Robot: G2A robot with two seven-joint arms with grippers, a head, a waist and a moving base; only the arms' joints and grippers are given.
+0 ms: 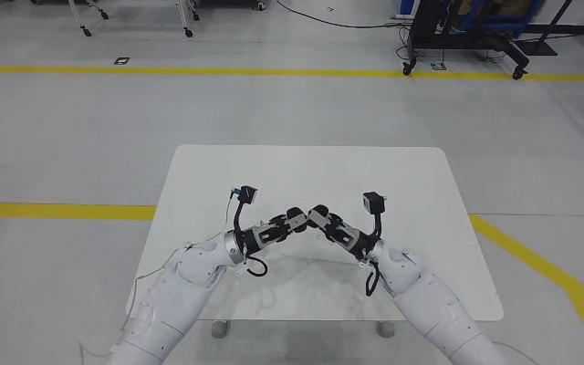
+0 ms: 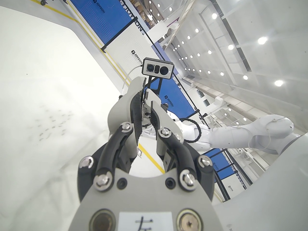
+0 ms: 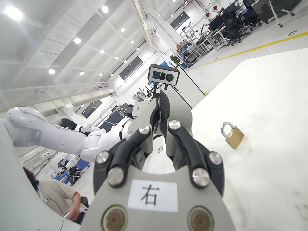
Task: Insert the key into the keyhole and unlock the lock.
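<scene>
A brass padlock [image 3: 233,135] with a silver shackle lies flat on the white table [image 3: 269,92], beside and below my right gripper [image 3: 160,111]. That gripper's pads are pressed nearly together; I cannot tell whether anything thin sits between them. My left gripper [image 2: 145,109] is held tip to tip with it, with a narrow gap between its pads. A small metal part [image 2: 144,97] shows at the tips; I cannot tell if it is the key. From above, the left gripper [image 1: 294,220] and right gripper [image 1: 319,217] meet over the table's middle.
The white table [image 1: 274,169] is bare around both arms, with faint scuff marks [image 2: 53,126] on its surface. Each arm's wrist camera [image 1: 246,193] [image 1: 372,201] sticks up above its gripper. Yellow floor lines [image 1: 274,71] run past the table.
</scene>
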